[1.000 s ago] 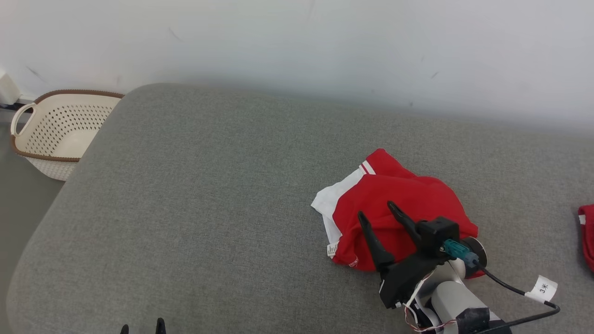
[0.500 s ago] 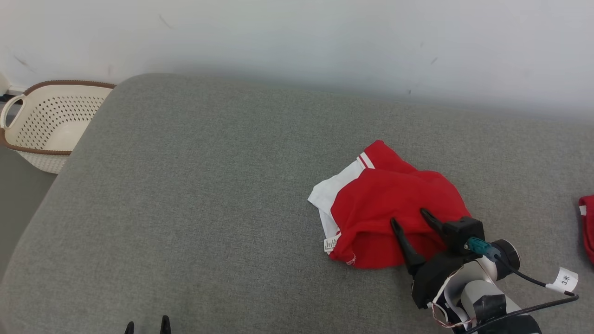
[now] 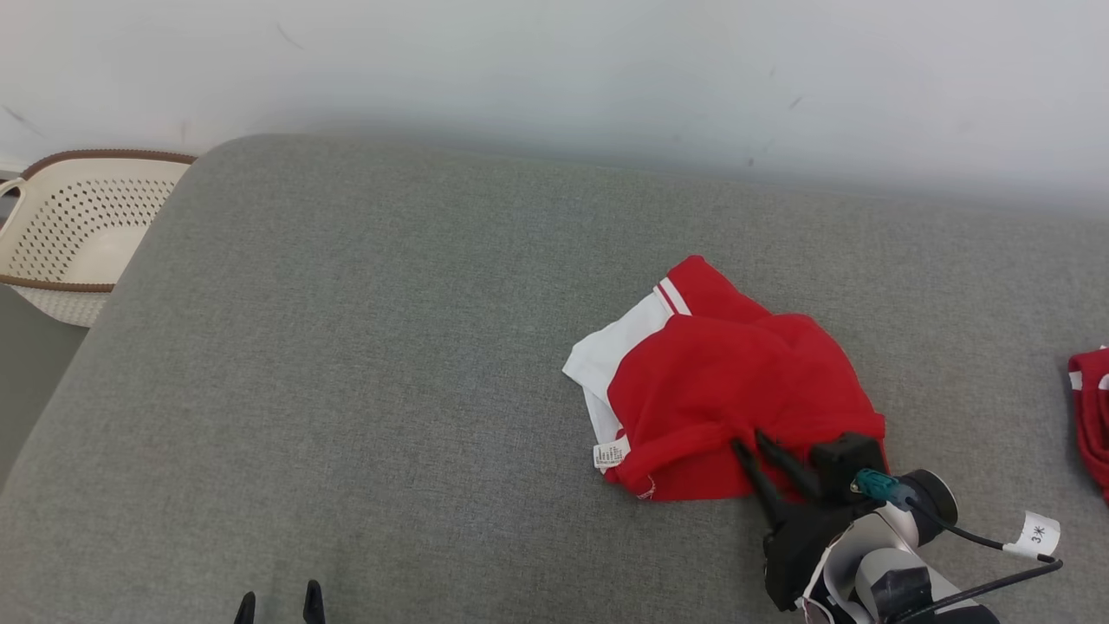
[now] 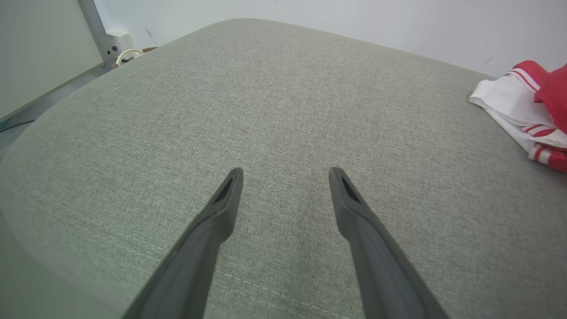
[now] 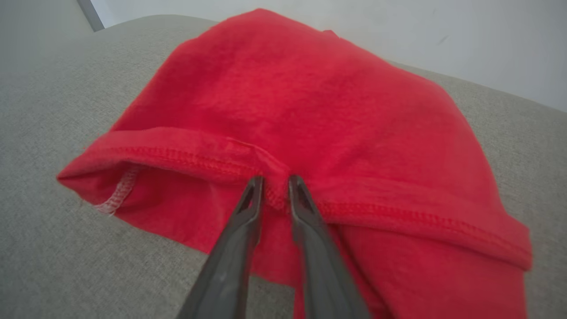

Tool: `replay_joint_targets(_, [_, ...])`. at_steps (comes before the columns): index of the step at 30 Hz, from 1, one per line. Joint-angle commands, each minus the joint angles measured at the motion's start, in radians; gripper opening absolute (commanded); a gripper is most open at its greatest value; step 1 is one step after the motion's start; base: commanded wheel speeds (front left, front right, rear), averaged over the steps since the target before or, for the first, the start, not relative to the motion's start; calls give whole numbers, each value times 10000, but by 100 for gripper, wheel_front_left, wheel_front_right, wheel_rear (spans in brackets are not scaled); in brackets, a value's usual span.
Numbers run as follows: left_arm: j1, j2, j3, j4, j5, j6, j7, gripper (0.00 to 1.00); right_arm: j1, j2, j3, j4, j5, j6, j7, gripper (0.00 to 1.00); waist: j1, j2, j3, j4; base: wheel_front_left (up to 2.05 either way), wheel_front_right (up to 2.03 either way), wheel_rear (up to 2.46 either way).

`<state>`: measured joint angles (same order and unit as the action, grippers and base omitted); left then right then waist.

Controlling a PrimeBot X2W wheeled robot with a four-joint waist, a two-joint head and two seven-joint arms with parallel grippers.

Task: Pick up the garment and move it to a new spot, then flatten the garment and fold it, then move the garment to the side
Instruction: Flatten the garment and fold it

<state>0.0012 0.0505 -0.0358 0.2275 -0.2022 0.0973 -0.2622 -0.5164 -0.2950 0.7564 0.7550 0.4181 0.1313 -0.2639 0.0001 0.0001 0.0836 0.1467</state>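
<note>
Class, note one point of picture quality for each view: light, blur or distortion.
Head view: soft, even light, little shadow on the grey cushion. Left wrist view: wide-angle lens bows the cushion's edge. Right wrist view: red garment slightly soft, right gripper blurred low down.

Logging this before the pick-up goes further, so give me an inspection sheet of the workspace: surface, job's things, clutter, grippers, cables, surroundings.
Surface: grey fabric cushion, rounded far-left corner.
Job's things: red garment with a white panel, crumpled, right of centre.
Clutter: second red cloth at the right edge.
Grippers: left gripper open above bare cushion; right gripper pinching the red garment's hem.
Cables: black cable with a white tag at the right wrist.
Surroundings: cream perforated basket beside the cushion's left end; pale wall behind.
</note>
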Motion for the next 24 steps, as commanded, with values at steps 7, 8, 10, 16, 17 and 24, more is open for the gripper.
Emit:
replay_joint_targets(7, [-68,3,172,111,-158,-57,-34,100,-183,23,-13,149,245,-10,-2,0,-1,-1,21,-32,0,0,0])
replay_joint_targets(8, [-79,2,186,123,-168,-72,-34,100,-216,42,-50,58,196,-10,-2,0,-1,-1,11,-36,0,0,0])
replay_joint_targets(10, [-65,3,215,119,-156,-131,-34,100,-180,63,-231,-336,64,-10,-5,0,-1,-1,-31,-58,0,0,0])
replay_joint_targets(16, [210,1,334,52,-93,-249,-34,100,723,49,-1695,-2630,-887,-10,-2,0,-1,-1,-307,-283,0,0,0])
replay_joint_targets(17, [236,4,356,54,-69,-274,-34,100,868,95,-1937,-3007,-1066,-10,-4,0,-1,-1,-359,-334,0,0,0])
replay_joint_targets(24, [63,3,256,112,-20,-398,-34,100,798,510,-2649,-4831,-1833,-10,-4,0,-1,-1,-621,-580,0,0,0])
